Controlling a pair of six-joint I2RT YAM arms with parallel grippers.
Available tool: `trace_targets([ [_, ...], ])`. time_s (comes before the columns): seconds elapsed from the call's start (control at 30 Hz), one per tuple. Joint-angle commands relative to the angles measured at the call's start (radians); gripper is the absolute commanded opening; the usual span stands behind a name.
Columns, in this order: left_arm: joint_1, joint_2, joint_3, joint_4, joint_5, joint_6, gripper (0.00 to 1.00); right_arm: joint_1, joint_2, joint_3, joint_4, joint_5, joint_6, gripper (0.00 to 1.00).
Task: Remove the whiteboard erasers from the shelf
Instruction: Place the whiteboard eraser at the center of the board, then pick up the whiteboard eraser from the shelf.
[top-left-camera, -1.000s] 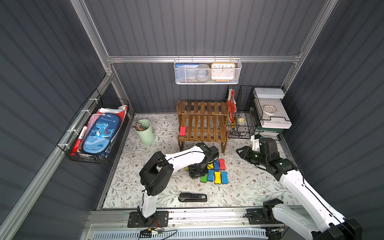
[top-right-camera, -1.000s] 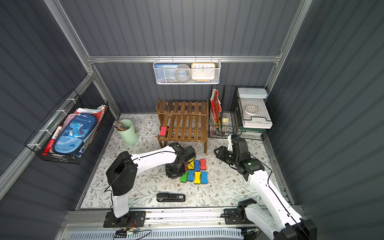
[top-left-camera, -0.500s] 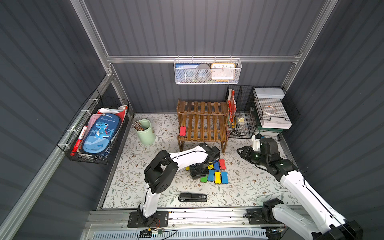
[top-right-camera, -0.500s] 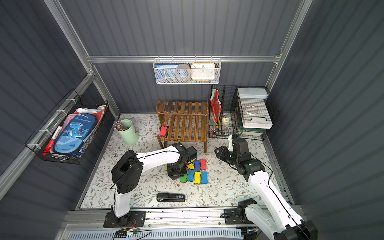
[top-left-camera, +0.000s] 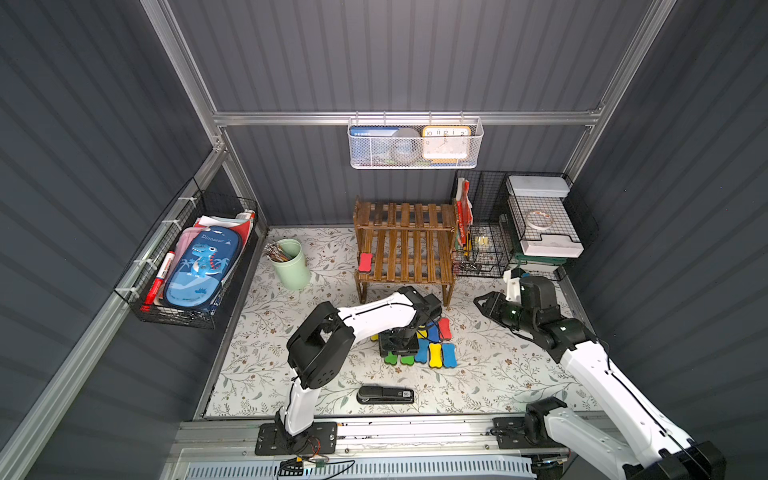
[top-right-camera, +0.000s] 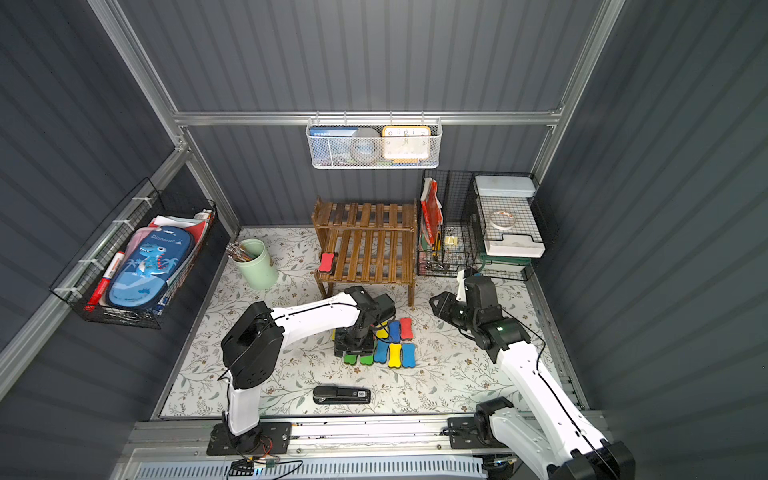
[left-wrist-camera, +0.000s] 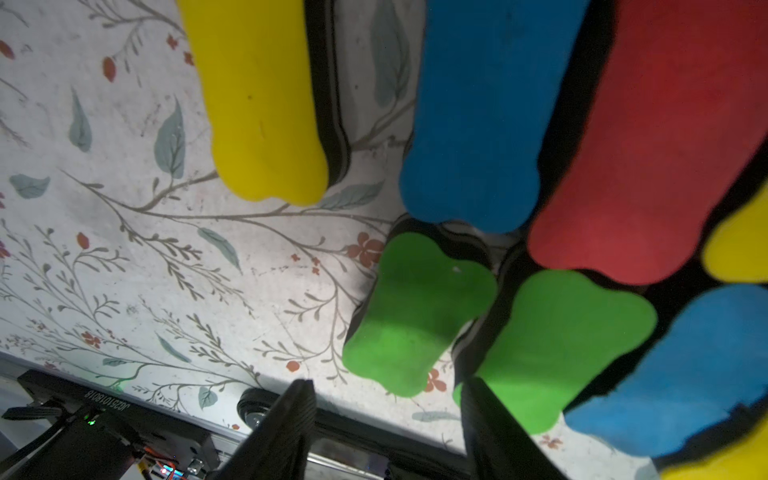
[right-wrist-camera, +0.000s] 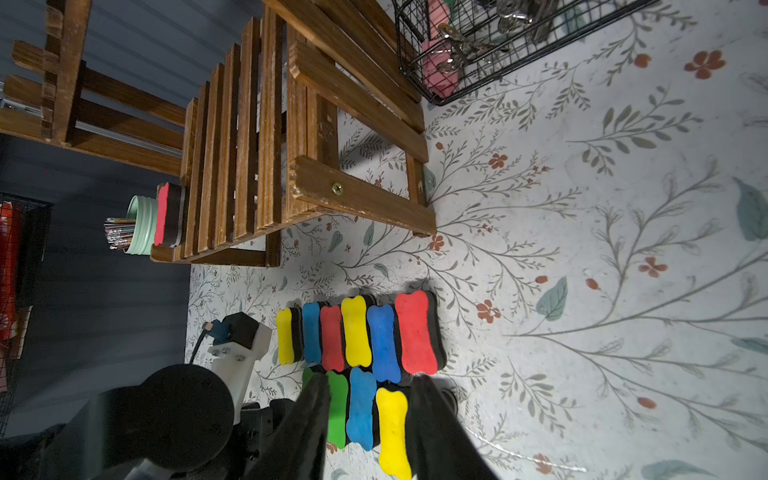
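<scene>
1. The left claw (left-wrist-camera: 386, 384) has just let go. Its two black fingers (left-wrist-camera: 286, 432), narrower a second ago, now stand apart with nothing pinched between them. The arm has hardly shifted from its spot over the pile.
2. A green bone-shaped foam eraser (left-wrist-camera: 415, 316) with a dark felt base lies flat on the floral-covered desk (top-left-camera: 266, 332), just ahead of the gap. It looks free of both fingers.
3. My reading is that a drop-off has just finished, so that piece counts as delivered.
4. The other whiteboard erasers (top-left-camera: 435, 354) are red, yellow, blue and green. They sit in two tight rows in front of the shelf's legs, though the yellow one at the left end of the far row stands slightly apart. I count eleven down there across the views, though the arm hides part of the near row.
5. The two-tier shelf (top-left-camera: 405, 249) of dark brown wooden slats has a bare top tier. One red foam eraser (top-left-camera: 365, 262) remains on the lower tier, at the end nearest the pale green brush cup (top-left-camera: 291, 266).
6. The right claw (right-wrist-camera: 370, 380) hangs off to the side of the shelf, aimed at the pile. Its jaws are partly apart and empty, unchanged over the last second.
7. One pick appears to be left. The red piece sits on the left arm's side, so that arm seems better placed to lift clear and reach for it.
</scene>
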Motion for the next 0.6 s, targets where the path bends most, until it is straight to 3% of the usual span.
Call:
trace_targets([
  [0.0, -0.003, -0.084, 0.020, -0.041, -0.032, 0.019, 0.63, -0.003, -0.003, 0.007, -0.012, 0.008, -0.001, 0.38],
  [0.07, -0.003, -0.123, 0.036, -0.034, -0.046, 0.028, 0.65, -0.003, -0.003, 0.006, -0.012, 0.008, -0.001, 0.38],
  [0.23, 0.030, -0.238, 0.151, -0.050, -0.193, 0.259, 0.73, -0.003, 0.007, 0.010, -0.005, 0.008, -0.003, 0.38],
  [0.3, 0.082, -0.299, 0.170, -0.041, -0.231, 0.352, 0.76, -0.004, 0.008, 0.012, -0.004, 0.008, -0.004, 0.38],
  [0.37, 0.154, -0.370, 0.128, 0.078, -0.188, 0.499, 0.79, -0.004, 0.012, 0.016, -0.001, 0.007, -0.004, 0.38],
  [0.43, 0.226, -0.417, 0.105, 0.083, -0.169, 0.534, 0.85, -0.004, 0.020, 0.021, -0.003, 0.008, -0.005, 0.38],
  [0.57, 0.287, -0.411, 0.112, 0.126, -0.203, 0.718, 0.98, -0.004, 0.042, 0.033, -0.005, 0.007, -0.008, 0.38],
])
